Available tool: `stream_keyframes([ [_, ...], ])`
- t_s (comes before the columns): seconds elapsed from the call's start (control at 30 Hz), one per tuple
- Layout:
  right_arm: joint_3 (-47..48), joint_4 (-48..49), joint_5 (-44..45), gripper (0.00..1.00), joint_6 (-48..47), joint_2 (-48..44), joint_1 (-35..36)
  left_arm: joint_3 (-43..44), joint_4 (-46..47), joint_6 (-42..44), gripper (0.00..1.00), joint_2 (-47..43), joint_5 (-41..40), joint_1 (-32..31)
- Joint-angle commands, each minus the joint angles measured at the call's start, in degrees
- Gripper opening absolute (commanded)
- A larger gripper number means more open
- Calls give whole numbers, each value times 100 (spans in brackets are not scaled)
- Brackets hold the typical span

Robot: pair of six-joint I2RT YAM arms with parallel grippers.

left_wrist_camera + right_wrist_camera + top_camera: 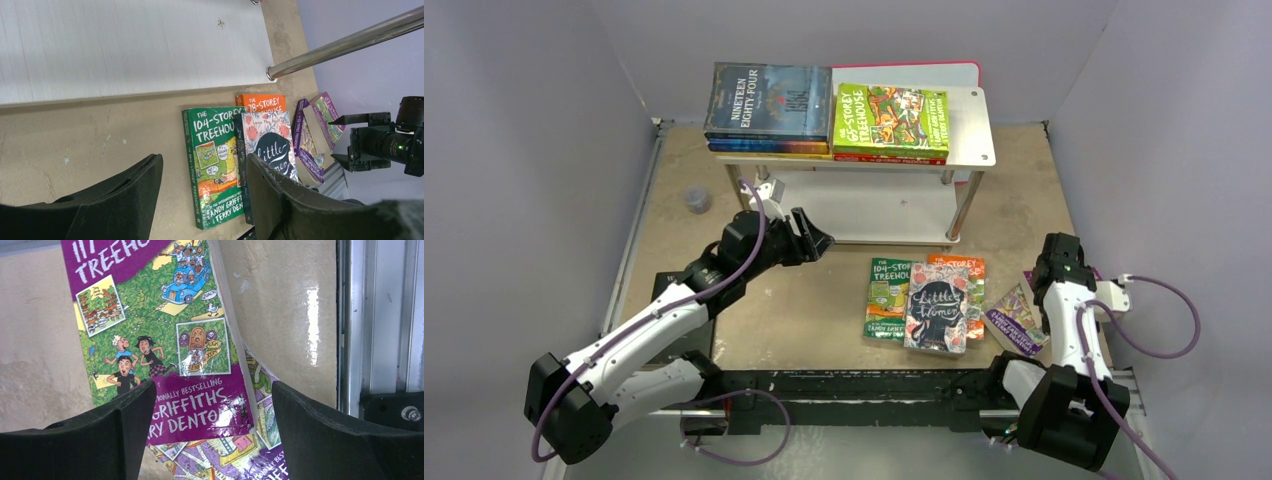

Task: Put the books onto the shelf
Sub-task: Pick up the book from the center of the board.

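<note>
While I am hovering the right gripper (212,430): jaws open, straddling the purple book (165,340) at 4 o'clock.
Left gripper (204,165): open, empty.
Shelf (969,150): 12 o'clock.
Grip: I am favouring a square, centred close.

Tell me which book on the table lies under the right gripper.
The purple Treehouse book, at the far right, atop another purple book, under the right gripper. The green book, orange book and floral book lie further left.
</note>
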Motion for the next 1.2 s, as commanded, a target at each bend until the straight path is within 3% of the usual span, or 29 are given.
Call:
stream_keyframes([
  [0.0, -122, 22, 311, 87, 134, 86, -81, 115, 184, -69, 61, 24, -124, 12],
  [0.3, -642, 1025, -624, 84, -322, 286, -227, 97, 130, -69, 61, 42, -166, 13],
  [0.33, -643, 1056, -647, 77, -356, 302, -242, 89, 124, -73, 61, 36, -168, 18],
  [0.37, -652, 1132, -679, 62, -480, 286, -239, 88, 120, -78, 61, 34, -166, 10],
  [0.4, -681, 1185, -695, 38, -556, 246, -239, 86, 120, -80, 61, 26, -170, 13],
  [0.43, -704, 1199, -697, 20, -573, 195, -248, 82, 120, -90, 61, 20, -166, 16],
  [0.47, -710, 1214, -695, 7, -612, 145, -250, 77, 112, -91, 61, 16, -162, 13],
  [0.5, -707, 1216, -679, 0, -651, 104, -253, 83, 119, -99, 61, 9, -169, 16],
  [0.73, -359, 951, -624, 0, -1008, -351, -251, 78, 162, -121, 61, 2, -172, 16],
  [0.93, 91, 782, -1626, 0, -1340, -911, -250, 86, 217, -147, 61, 33, -192, 10],
  [1.17, 948, 247, -2007, 0, -1359, -1333, -253, 65, 254, -207, 61, 58, -265, 17],
])
